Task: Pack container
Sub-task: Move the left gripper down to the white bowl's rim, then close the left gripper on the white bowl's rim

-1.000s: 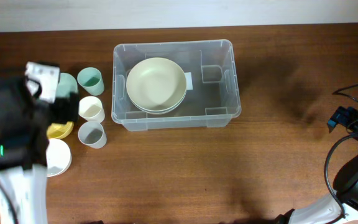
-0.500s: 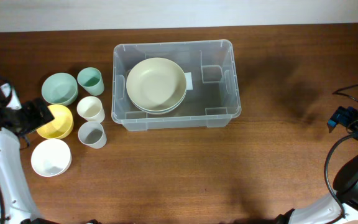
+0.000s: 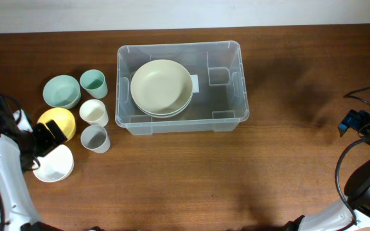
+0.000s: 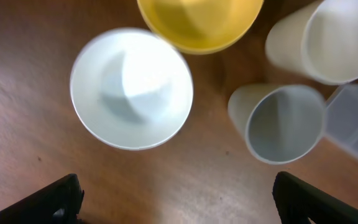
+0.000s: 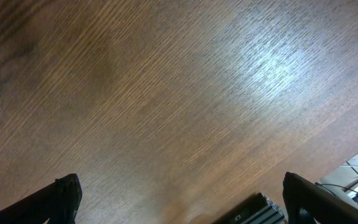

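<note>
There is one container [image 3: 172, 45], and two big bowls [image 3: 161, 85] are stacked in it. There are three small bowls [image 3: 61, 90] and three cups [image 3: 94, 113].

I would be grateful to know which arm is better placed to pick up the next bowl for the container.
Left arm: its open jaws hang just above the white bowl, beside the yellow bowl and grey cup. The right arm sits at the far right edge, beyond the container.
</note>
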